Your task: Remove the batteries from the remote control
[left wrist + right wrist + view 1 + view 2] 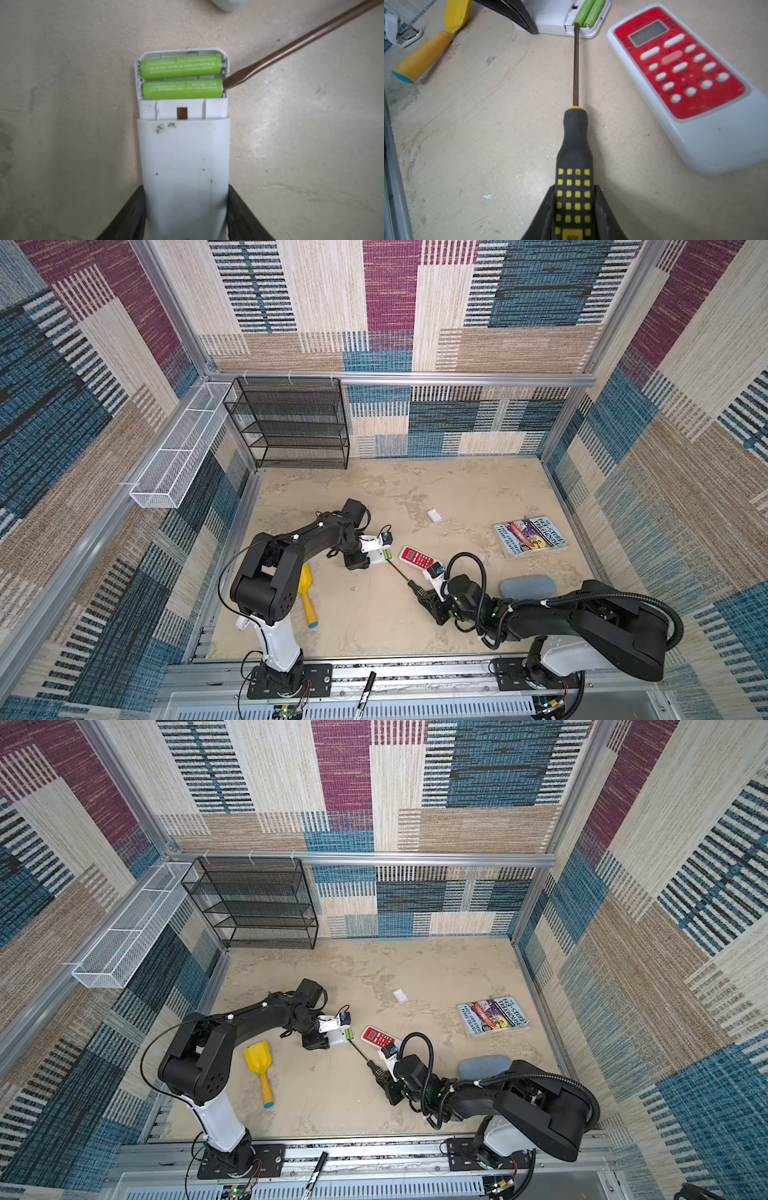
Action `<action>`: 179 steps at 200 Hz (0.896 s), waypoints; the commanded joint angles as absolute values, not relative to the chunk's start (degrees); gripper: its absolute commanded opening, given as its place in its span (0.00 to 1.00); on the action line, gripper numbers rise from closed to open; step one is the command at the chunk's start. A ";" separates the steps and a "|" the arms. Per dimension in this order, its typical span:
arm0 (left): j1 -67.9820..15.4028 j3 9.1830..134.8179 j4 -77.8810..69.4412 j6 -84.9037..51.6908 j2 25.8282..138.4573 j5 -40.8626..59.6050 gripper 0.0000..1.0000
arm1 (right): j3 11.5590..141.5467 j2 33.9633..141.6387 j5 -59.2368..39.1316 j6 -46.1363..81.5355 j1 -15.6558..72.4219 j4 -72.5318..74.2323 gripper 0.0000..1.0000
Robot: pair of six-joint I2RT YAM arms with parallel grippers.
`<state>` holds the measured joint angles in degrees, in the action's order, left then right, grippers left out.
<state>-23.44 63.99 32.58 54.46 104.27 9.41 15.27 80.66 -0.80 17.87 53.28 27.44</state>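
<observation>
The left gripper [185, 209] is clamping the white remote [184, 155] by its long sides, its fingers pressing against both edges as it is lying face down on the beige table [374, 626]. The battery bay at the remote's free end is lying uncovered, and two green batteries [180, 66] are sitting in it side by side, crosswise to the remote's length. The right gripper [575, 216] is pinching the black-and-yellow handle of a screwdriver [575, 149], whose flat tip is sitting at the bay's edge, against the end of the battery nearer the left gripper. A red-faced remote [681, 68] is lying face up just beside the shaft. A yellow scoop [425, 52] is lying near the left arm. Farther back, a small white cover [435, 515] and a book [530, 537] are lying well apart.
</observation>
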 commanded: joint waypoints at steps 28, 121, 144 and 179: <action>-23.55 63.37 38.82 56.78 105.38 5.85 0.50 | 15.82 83.02 3.81 18.20 53.02 34.69 0.00; -23.55 63.81 39.49 56.34 105.75 6.50 0.50 | 13.80 81.92 5.98 16.24 53.04 39.06 0.00; -23.63 64.05 39.89 56.22 105.91 6.59 0.50 | 14.06 82.20 5.97 15.74 53.05 39.96 0.00; -23.64 64.16 40.16 56.16 106.00 6.77 0.50 | 14.24 82.66 6.00 15.03 53.01 42.10 0.00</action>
